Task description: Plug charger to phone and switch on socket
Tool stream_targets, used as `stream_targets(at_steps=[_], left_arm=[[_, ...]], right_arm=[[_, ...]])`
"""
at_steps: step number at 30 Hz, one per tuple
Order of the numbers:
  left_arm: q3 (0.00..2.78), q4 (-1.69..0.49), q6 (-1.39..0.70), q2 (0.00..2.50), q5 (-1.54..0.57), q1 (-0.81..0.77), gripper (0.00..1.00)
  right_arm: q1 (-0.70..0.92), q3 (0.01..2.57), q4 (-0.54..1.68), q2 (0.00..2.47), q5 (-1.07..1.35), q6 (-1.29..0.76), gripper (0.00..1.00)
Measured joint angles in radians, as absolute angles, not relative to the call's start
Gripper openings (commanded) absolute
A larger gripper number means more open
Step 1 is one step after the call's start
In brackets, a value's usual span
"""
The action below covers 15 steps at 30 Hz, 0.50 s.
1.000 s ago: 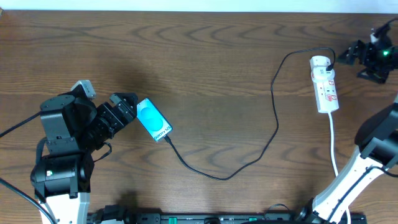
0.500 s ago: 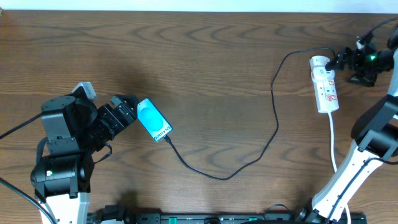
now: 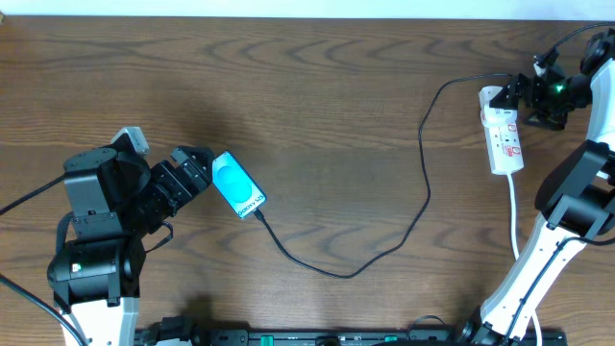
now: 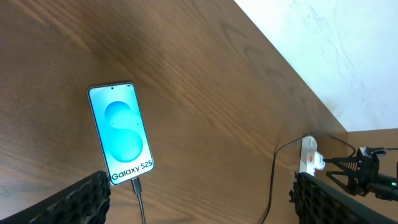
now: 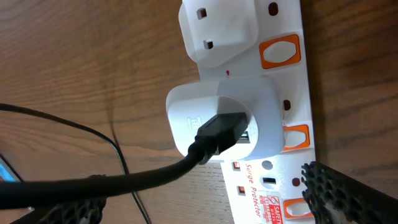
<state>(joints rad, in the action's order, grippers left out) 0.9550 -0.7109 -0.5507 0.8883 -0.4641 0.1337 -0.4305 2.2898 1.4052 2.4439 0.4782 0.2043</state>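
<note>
The phone (image 3: pixel 236 185) lies on the table at the left, screen lit blue-cyan, reading "Galaxy S25" in the left wrist view (image 4: pixel 120 132). The black charger cable (image 3: pixel 404 226) is plugged into its lower end (image 4: pixel 135 184) and runs right to a white adapter (image 5: pixel 224 118) in the white socket strip (image 3: pixel 503 131). My left gripper (image 3: pixel 192 171) is open and empty just left of the phone. My right gripper (image 3: pixel 511 94) is open, hovering over the strip's far end by the adapter; orange switches (image 5: pixel 280 51) show.
The strip's white cord (image 3: pixel 514 216) runs down toward the right arm's base. The table's far edge meets a white wall (image 4: pixel 323 43). The cable loops across the middle of the wooden table (image 3: pixel 317 106).
My right gripper has moved left, from just right of the strip to over the strip's far end. The left arm, phone and cable have not moved.
</note>
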Motion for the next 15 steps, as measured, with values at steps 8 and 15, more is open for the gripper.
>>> stream_targets(at_steps=[8,15], left_arm=[[0.955,-0.711,-0.551,0.888,-0.464,0.134,0.94],[0.955,-0.715,-0.551,0.888,-0.454,0.134,0.94]], right_arm=[[-0.400,2.290,1.402,2.483,0.464,0.204,0.99],[-0.385,2.290,1.393,2.490,0.433,0.204,0.99]])
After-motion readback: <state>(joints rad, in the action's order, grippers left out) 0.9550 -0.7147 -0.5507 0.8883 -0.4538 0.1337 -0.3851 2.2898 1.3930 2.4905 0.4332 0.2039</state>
